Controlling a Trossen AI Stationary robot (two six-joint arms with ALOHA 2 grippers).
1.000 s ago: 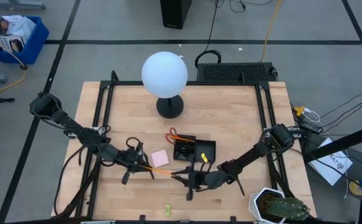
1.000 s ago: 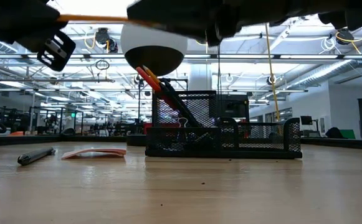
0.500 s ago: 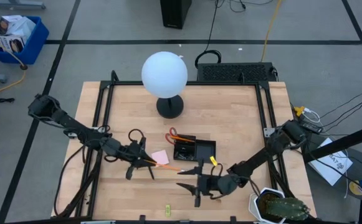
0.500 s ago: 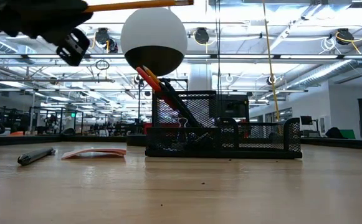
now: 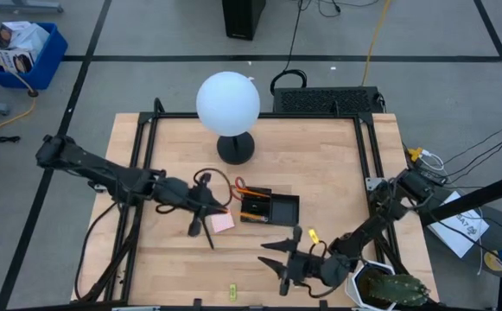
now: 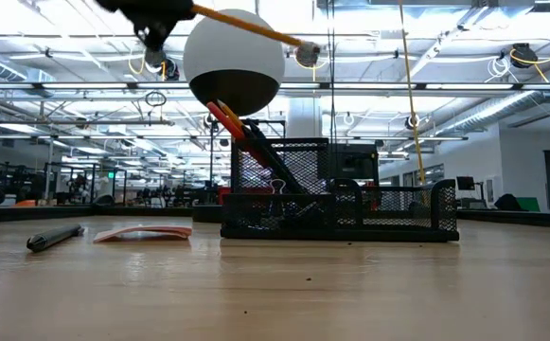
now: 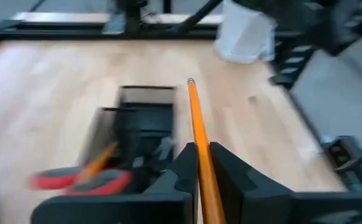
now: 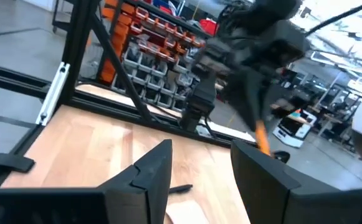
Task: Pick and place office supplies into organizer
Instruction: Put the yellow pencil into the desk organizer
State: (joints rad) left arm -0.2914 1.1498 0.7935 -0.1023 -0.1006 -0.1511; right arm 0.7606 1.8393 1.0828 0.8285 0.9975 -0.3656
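Left wrist view shows the left gripper (image 7: 200,163) clenched on a thin orange pencil (image 7: 199,138), held near its back end, its tip reaching over the organizer (image 7: 144,118). Light, stiff and slick, the pencil should pivot easily, so a hold nearer its middle would steady it. The left arm stretches high across the table, wrist just beside the organizer. The right gripper (image 5: 287,263) hangs released and empty, well apart from the organizer.
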